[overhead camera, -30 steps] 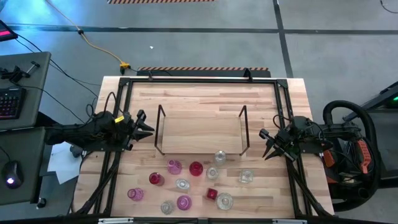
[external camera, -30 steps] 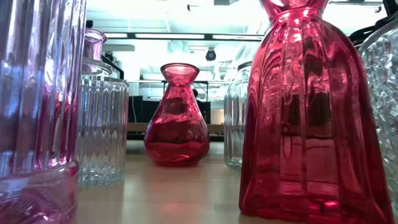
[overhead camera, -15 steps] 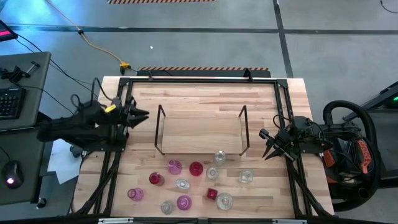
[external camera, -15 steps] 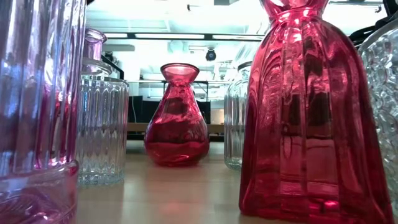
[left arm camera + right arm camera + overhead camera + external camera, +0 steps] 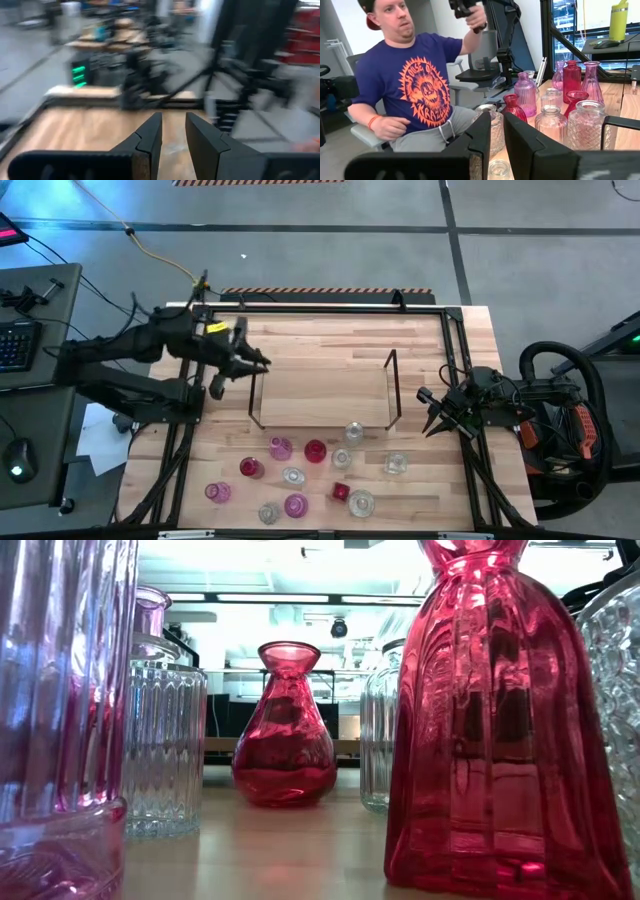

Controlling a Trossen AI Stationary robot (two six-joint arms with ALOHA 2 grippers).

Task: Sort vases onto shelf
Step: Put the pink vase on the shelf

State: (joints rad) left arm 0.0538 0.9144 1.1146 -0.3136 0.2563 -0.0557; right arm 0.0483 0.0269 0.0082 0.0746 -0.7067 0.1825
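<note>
Wooden table carries shelf, roughly twelve vases.

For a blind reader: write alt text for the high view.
Seen from above, the left gripper reaches over the empty shelf's left end, holding nothing. About a dozen pink, red and clear vases stand on the table in front of it, and the right gripper waits at the table's right edge.

Vases: pink, red, clear; shelf light wood.
</note>
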